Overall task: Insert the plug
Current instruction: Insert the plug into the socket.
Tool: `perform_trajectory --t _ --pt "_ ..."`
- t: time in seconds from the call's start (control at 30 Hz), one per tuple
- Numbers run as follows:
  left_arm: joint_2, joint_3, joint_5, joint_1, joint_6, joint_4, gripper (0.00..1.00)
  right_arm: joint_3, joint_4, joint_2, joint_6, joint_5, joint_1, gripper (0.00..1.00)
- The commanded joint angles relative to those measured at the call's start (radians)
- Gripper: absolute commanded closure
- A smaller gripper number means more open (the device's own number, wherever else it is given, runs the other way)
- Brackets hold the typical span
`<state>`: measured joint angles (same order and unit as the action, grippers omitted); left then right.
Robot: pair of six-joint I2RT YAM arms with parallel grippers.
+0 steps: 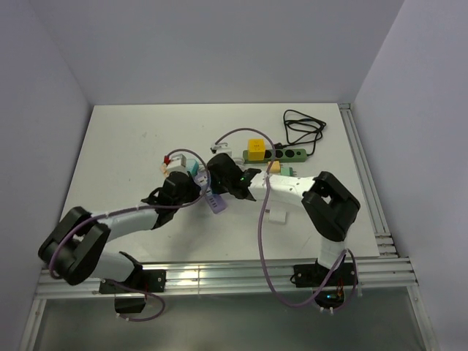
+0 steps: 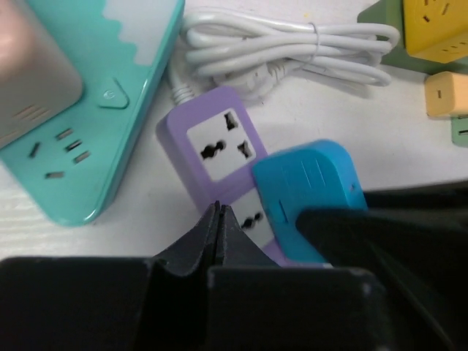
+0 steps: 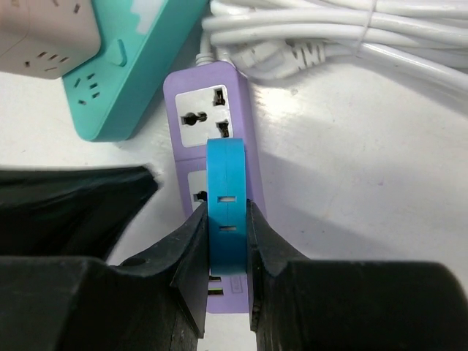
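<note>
A purple power strip [image 3: 205, 110] lies on the white table, with two universal sockets on its face; it also shows in the left wrist view [image 2: 219, 142] and the top view [image 1: 213, 200]. My right gripper [image 3: 227, 219] is shut on a blue plug [image 3: 227, 190], held upright over the strip's second socket. Whether its pins are in the socket is hidden. The plug also shows in the left wrist view [image 2: 307, 194]. My left gripper [image 2: 219, 208] is shut and empty, its tips at the strip's left edge next to the plug.
A teal power strip [image 2: 95, 110] lies just left of the purple one, with a pinkish cube adapter [image 3: 44, 36] on it. A bundled white cable [image 3: 329, 36] lies behind. A yellow cube [image 1: 257, 148], a green strip [image 1: 289, 154] and a black cable [image 1: 303, 128] are at the back right.
</note>
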<state>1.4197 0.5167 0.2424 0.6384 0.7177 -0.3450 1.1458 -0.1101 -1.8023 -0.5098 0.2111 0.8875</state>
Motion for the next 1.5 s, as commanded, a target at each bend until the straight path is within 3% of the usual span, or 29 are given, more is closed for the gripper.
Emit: perform_trajectory --t 0.0,0.37,0.57,0.87,1.23,1.33,1.47 --pt "-0.155 -0.015 -0.008 -0.005 -0.001 0.098 1.0 -0.012 -0.341 -0.094 0.051 0.214 -0.019 1.0" --pt "-0.473 -0.093 0.083 -0.011 0.104 0.276 1.0 0.144 -0.525 -0.21 0.021 0.315 -0.018 1.0" --pt "-0.466 -0.075 0.069 -0.034 0.114 0.293 1.0 0.181 -0.597 -0.253 -0.027 0.361 -0.021 1.0" --pt "-0.455 -0.089 0.061 -0.054 0.117 0.273 1.0 0.408 -0.646 -0.403 0.001 0.378 -0.07 1.0" --pt "-0.455 -0.09 0.069 -0.063 0.109 0.258 1.0 0.626 -0.665 -0.491 0.094 0.297 -0.154 0.99" --pt "-0.458 -0.086 0.072 -0.065 0.104 0.261 1.0 0.669 -0.685 -0.508 0.108 0.269 -0.159 0.88" --pt "-0.464 -0.08 0.069 -0.063 0.1 0.268 1.0 0.677 -0.669 -0.486 0.117 0.237 -0.159 0.53"
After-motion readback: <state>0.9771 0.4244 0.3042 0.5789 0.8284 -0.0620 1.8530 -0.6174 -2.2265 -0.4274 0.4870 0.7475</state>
